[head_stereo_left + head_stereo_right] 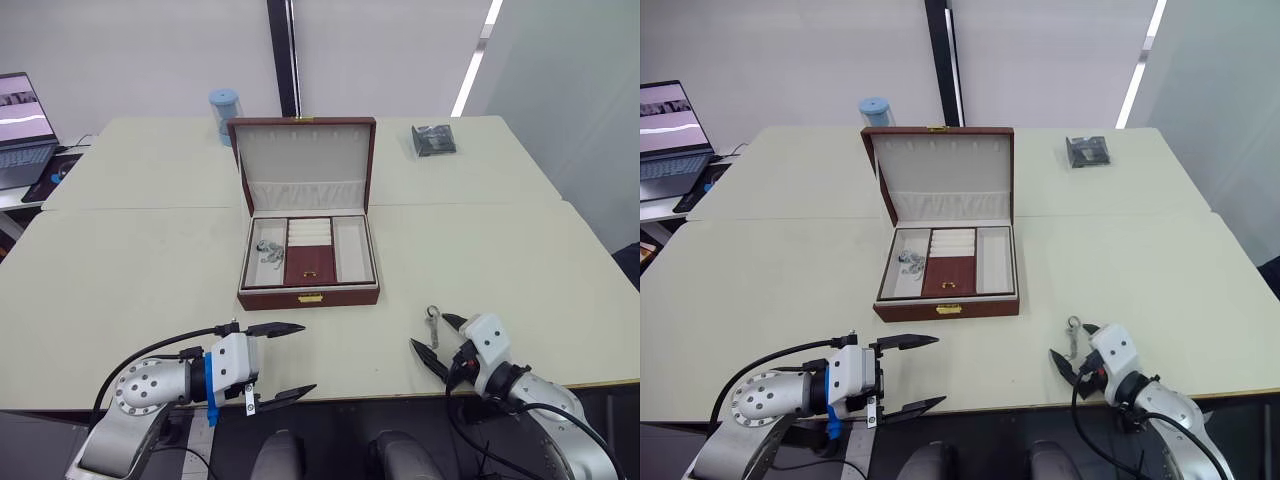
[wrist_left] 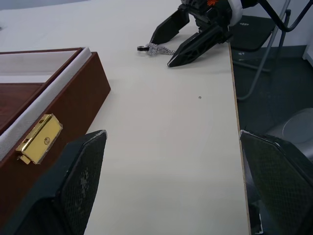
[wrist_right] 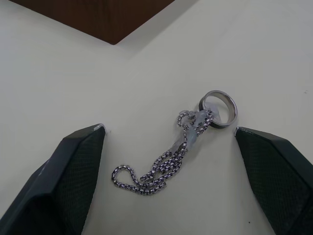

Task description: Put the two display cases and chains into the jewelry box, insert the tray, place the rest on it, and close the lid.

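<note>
Head views: The jewelry box (image 1: pixel 308 290) stands mid-surface, its lid (image 1: pixel 304 165) raised upright at the back. The tray (image 1: pixel 309 250) sits inside the box, its brown middle section toward the front clasp. A tangle of chains (image 1: pixel 266 250) lies in the tray's left compartment. One display case (image 1: pixel 434 139) rests on the far right of the surface (image 1: pixel 120 270), well apart from the box. A blue-capped container (image 1: pixel 225 108) stands behind the box's left corner, and a laptop (image 1: pixel 22 125) sits at far left. The left gripper (image 1: pixel 276 362) is held low at the near edge, fingers spread wide and empty, pointing right. The right gripper (image 1: pixel 437 343) reaches in from the near right, fingers parted, just beside a single chain (image 1: pixel 432 320).

Left wrist view: The left gripper's fingers (image 2: pixel 83 178) stand wide apart over bare surface. The gold clasp (image 2: pixel 40 142) shows on the box front; no writing is legible.

Right wrist view: The chain (image 3: pixel 171 156) lies flat between the open fingers (image 3: pixel 78 161), touching neither. Its long axis runs diagonally, ring end (image 3: pixel 218 108) away from the wrist.
</note>
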Robot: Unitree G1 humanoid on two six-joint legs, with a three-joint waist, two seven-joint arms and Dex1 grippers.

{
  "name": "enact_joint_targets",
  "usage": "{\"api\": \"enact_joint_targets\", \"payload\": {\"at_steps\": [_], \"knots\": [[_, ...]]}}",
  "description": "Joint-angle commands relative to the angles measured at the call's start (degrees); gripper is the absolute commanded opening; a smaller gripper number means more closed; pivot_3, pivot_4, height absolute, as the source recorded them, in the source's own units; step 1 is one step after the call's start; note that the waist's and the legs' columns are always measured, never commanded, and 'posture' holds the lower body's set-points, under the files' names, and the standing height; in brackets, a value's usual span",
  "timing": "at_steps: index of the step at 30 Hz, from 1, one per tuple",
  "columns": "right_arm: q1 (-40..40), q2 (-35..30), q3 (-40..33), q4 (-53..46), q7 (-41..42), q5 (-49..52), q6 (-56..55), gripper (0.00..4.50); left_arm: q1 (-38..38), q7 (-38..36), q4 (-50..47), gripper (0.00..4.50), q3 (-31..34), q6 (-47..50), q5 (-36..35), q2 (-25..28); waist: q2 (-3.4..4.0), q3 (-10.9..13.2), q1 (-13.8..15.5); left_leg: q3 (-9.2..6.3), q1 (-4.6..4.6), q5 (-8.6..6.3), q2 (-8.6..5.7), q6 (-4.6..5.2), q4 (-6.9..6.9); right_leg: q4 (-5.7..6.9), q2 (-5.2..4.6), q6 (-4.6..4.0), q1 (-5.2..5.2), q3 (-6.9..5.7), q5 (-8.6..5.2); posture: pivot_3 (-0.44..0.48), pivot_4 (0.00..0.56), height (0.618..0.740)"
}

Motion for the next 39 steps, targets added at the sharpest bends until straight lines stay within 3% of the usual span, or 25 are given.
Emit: {"api": "enact_joint_targets", "payload": {"at_steps": [1, 7, 16, 20, 39], "knots": [[0.82, -1.03, 0.94, 2.26, -0.89, -1.68, 3.91, 4.31, 0.14, -0.08, -0.34, 4.5, -0.25, -1.14, -0.27, -0.04, -0.06, -0.06, 0.02, 0.0, 0.03, 0.0, 0.0, 0.0, 0.0, 0.0, 0.0, 0.0, 0.03, 0.01, 0.0, 0.0, 0.15, 0.74], [0.34, -1.54, 1.34, 2.82, -1.58, -2.16, 6.07, 2.62, 0.57, 0.15, 0.02, 4.5, -0.17, -1.42, -0.3, -0.07, -0.07, -0.12, 0.07, -0.03, 0.87, -0.03, 0.02, 0.01, -0.22, -0.39, -0.08, 0.23, 0.97, -0.05, -0.16, 0.0, 0.15, 0.74], [0.05, -0.82, 0.86, 1.82, -1.96, -0.78, 7.92, 1.05, 1.19, 0.3, 0.87, 4.5, -0.35, -2.2, 0.09, -0.26, -0.23, -0.27, 0.17, -0.02, 0.85, -0.03, 0.0, 0.01, -0.21, -0.5, -0.14, 0.23, 1.02, -0.04, -0.15, 0.0, 0.15, 0.74], [0.1, -0.98, 0.59, 1.73, -1.73, -0.52, 7.52, 0.11, 0.74, 0.36, 1.52, 4.5, -0.42, -2.45, 0.25, -0.44, -0.23, -0.26, 0.18, -0.03, 0.84, -0.03, 0.0, 0.01, -0.22, -0.52, -0.14, 0.23, 1.01, -0.05, -0.15, 0.0, 0.15, 0.74], [-6.25, 0.37, -2.74, -3.24, 5.12, 9.55, 2.16, 0.02, -0.36, 1.5, 3.91, 4.5, 0.72, -3.23, -1.05, -1.7, 0.34, 0.17, 0.1, 0.03, 0.74, -0.03, -0.02, 0.02, -0.23, -0.54, -0.16, 0.24, 0.93, -0.01, -0.15, 0.0, 0.15, 0.74]]}}
